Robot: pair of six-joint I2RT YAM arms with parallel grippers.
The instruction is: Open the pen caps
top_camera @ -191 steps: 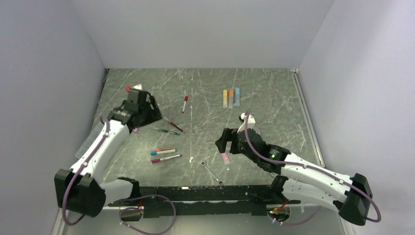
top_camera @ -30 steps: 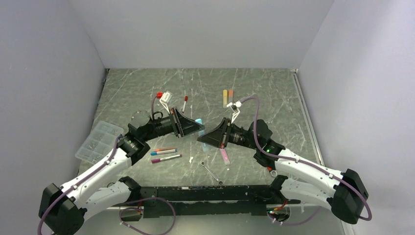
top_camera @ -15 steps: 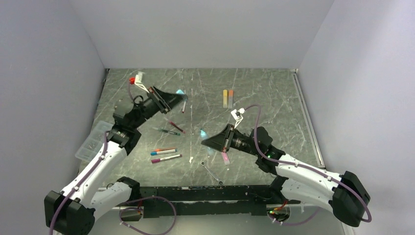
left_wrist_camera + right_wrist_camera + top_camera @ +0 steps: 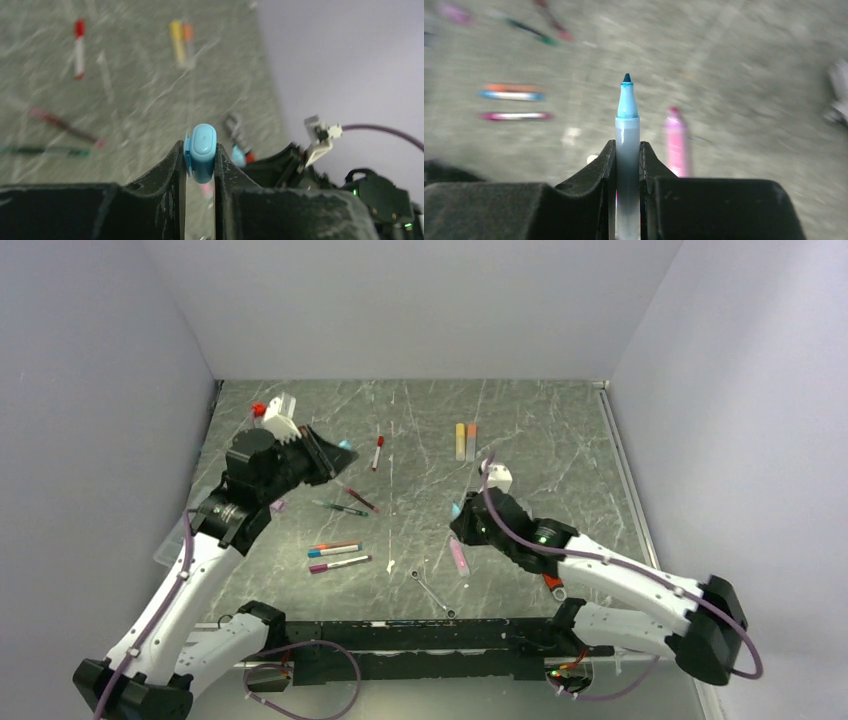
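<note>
My left gripper (image 4: 200, 151) is shut on a light blue pen cap (image 4: 202, 142), pulled off its pen. In the top view this cap (image 4: 345, 444) hangs above the table's back left at the left gripper (image 4: 338, 448). My right gripper (image 4: 627, 150) is shut on the uncapped blue highlighter (image 4: 627, 135), its bare tip pointing away from the jaws. The right gripper (image 4: 460, 514) sits low over the middle of the table, just behind a pink highlighter (image 4: 459, 557). Capped yellow (image 4: 460, 440) and orange (image 4: 471, 440) highlighters lie at the back.
A red-capped marker (image 4: 378, 452), a dark red pen (image 4: 355, 495) and a green pen (image 4: 340, 508) lie left of centre. Three thin markers (image 4: 334, 553) lie side by side nearer me. A silver wrench (image 4: 432, 592) is near the front, a clear plastic box (image 4: 178, 538) at the left edge.
The grippers, close together a second ago, have drawn apart. The left swung back-left carrying the blue cap; the right turned down toward the table with the highlighter body.
</note>
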